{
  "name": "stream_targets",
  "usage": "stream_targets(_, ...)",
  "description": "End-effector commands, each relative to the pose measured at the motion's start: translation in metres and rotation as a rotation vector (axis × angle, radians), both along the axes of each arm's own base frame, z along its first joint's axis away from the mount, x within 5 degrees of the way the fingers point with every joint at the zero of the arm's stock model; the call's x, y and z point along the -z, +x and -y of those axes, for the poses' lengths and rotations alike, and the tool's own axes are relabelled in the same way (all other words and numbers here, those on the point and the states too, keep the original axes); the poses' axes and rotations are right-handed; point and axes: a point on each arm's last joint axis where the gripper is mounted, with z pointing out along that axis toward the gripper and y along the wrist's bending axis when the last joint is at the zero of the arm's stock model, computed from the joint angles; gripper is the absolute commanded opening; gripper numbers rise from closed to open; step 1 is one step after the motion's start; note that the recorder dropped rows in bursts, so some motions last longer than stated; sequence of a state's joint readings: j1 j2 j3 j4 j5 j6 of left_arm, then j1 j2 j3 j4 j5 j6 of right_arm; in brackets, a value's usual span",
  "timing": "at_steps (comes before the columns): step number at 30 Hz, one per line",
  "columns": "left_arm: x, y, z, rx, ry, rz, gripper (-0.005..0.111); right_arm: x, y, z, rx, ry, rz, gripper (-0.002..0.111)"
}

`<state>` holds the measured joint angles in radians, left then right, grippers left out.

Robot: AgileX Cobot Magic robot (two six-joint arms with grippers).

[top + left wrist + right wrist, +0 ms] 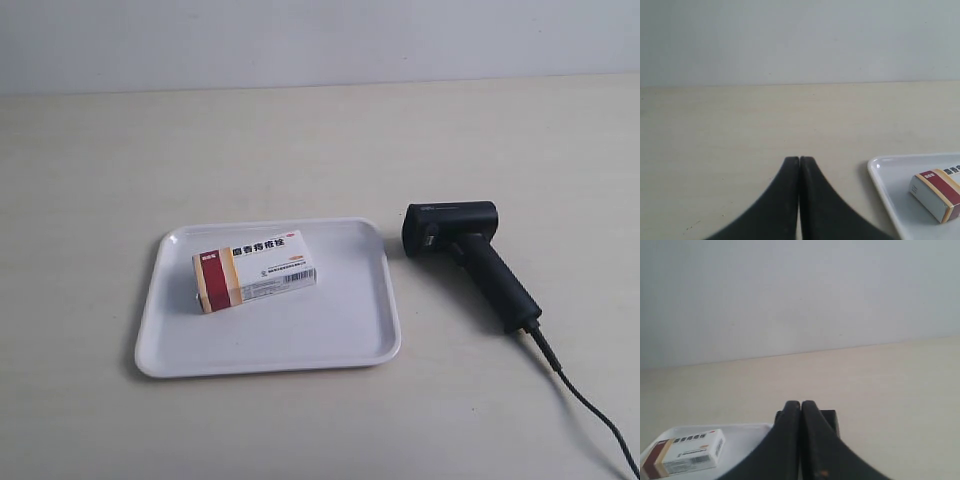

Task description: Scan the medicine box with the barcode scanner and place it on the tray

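The box (255, 271) lies flat inside the tray (340, 335), its long axis running across the tray and tilted a little, red band end toward the tray's left edge in the exterior view, while the scanner (468, 258) lies on the table (300, 140) just beside the tray's other edge, head facing the tray and handle angling away toward its cable. Both grippers are clenched and empty: the left gripper (799, 161) is held up and back from the tray, and the right gripper (800, 405) is held up and well back from the scanner, so the right arm looks nearer the scanner and the left nearer the box. With the box already in the tray, I judge the placing done unless a scan is yet to come.
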<state>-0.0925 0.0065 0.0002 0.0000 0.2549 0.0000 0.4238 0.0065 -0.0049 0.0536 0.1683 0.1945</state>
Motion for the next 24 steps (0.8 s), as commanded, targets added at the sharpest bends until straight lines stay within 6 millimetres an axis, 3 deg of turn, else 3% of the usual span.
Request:
stream_targets(1, -0.0004, -0.0004, -0.0002, -0.004, -0.001, 0.007, 0.003, 0.0011, 0.0029, 0.0085, 0.158, -0.011, 0.009, 0.0)
stream_targets(7, -0.0004, -0.0004, -0.0002, -0.004, -0.001, 0.007, 0.003, 0.0017, 0.0045, 0.0165, 0.293, -0.065, 0.016, 0.0)
stream_targets(24, -0.0004, -0.0004, -0.0002, -0.004, -0.001, 0.007, 0.003, 0.0032, 0.0045, 0.0175, 0.297, -0.128, 0.017, 0.0)
